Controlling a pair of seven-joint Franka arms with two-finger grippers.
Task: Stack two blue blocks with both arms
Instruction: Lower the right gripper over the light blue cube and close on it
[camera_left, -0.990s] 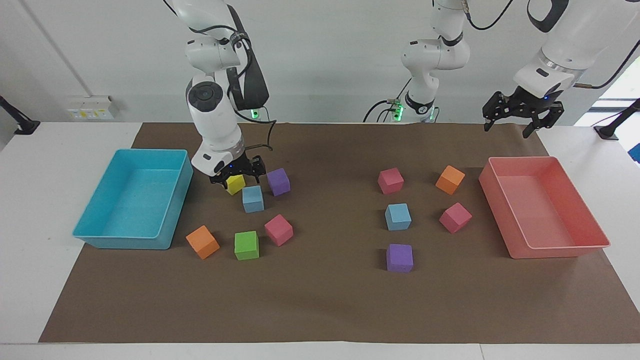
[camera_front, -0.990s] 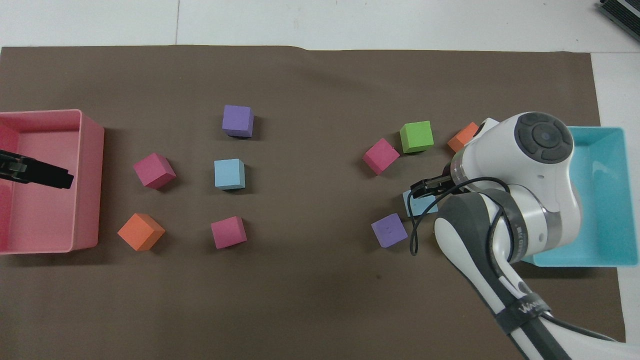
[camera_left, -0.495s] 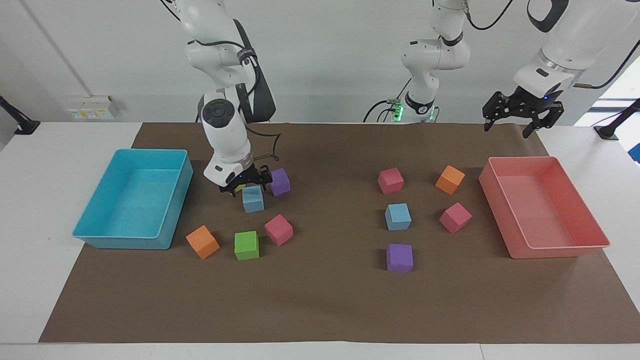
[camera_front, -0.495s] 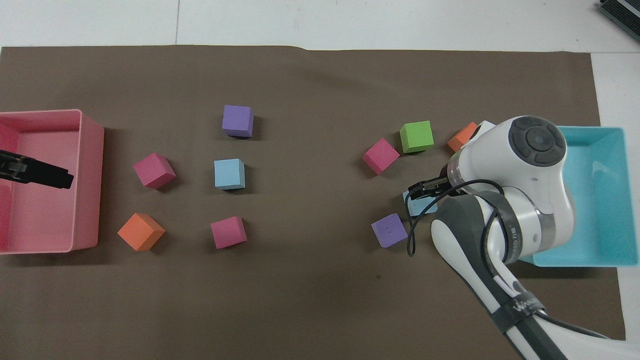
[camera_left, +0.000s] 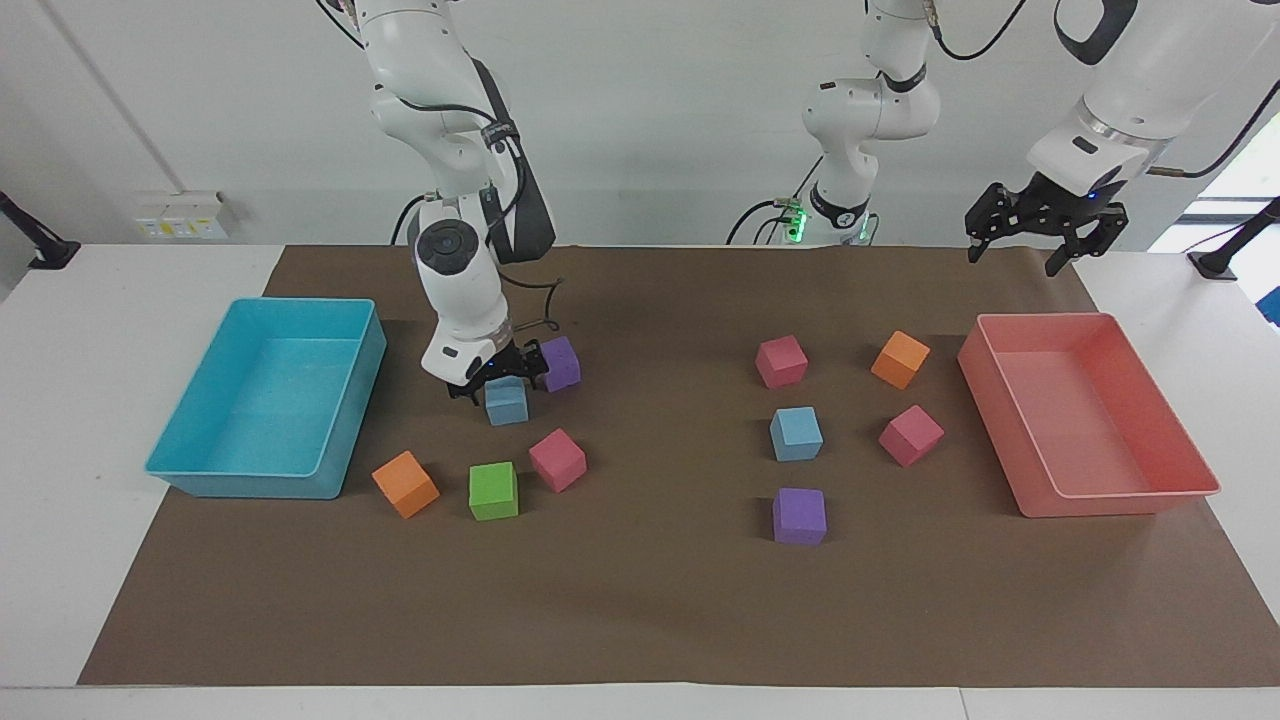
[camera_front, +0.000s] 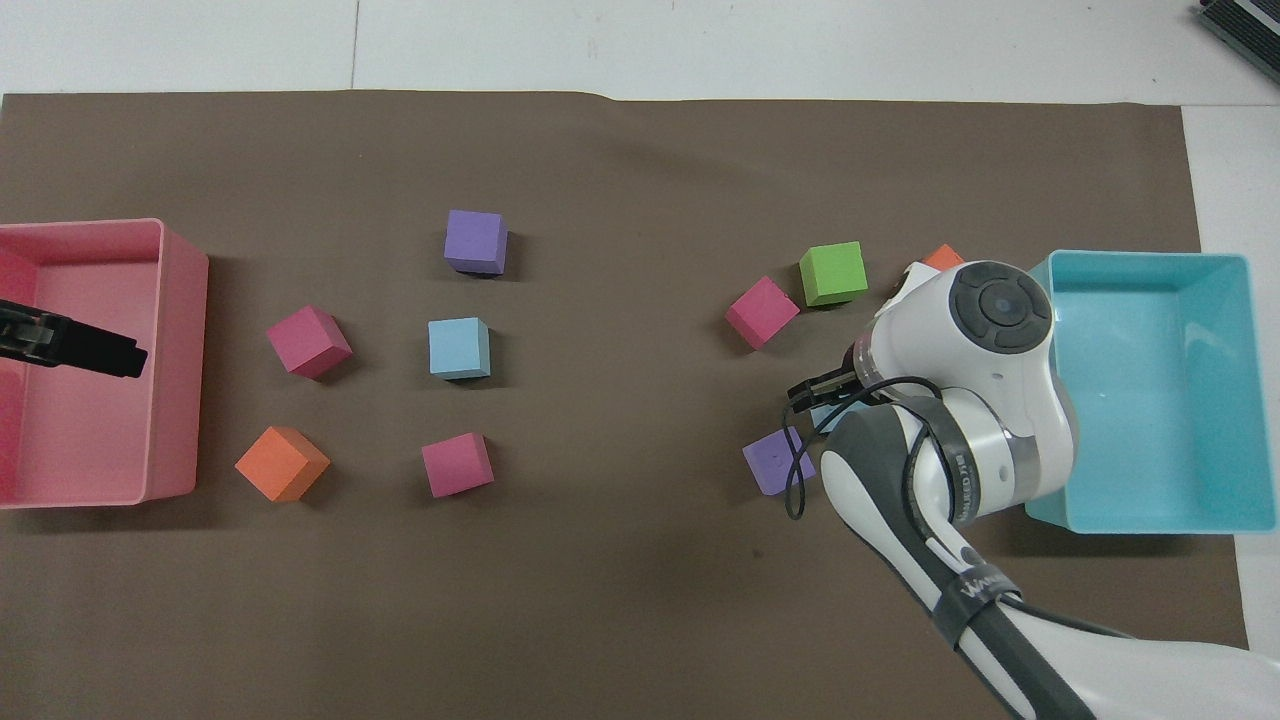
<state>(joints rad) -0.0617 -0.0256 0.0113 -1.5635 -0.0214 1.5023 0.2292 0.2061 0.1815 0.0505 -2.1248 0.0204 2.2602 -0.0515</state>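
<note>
The right jaws hang spread wide just over one blue block beside a purple block – next, drop and pinch – while the left jaws wait spread above the pink tray.

**A robotics lab bench**

Three white jointed robot arms with black cabling stand at a white counter before a bare white wall. A brown paper sheet covers the counter, laid out with coloured foam cubes, a turquoise plastic tray and a pink plastic tray. A wall socket plate and clamp-mounted black stands sit at the counter's edges.
</note>
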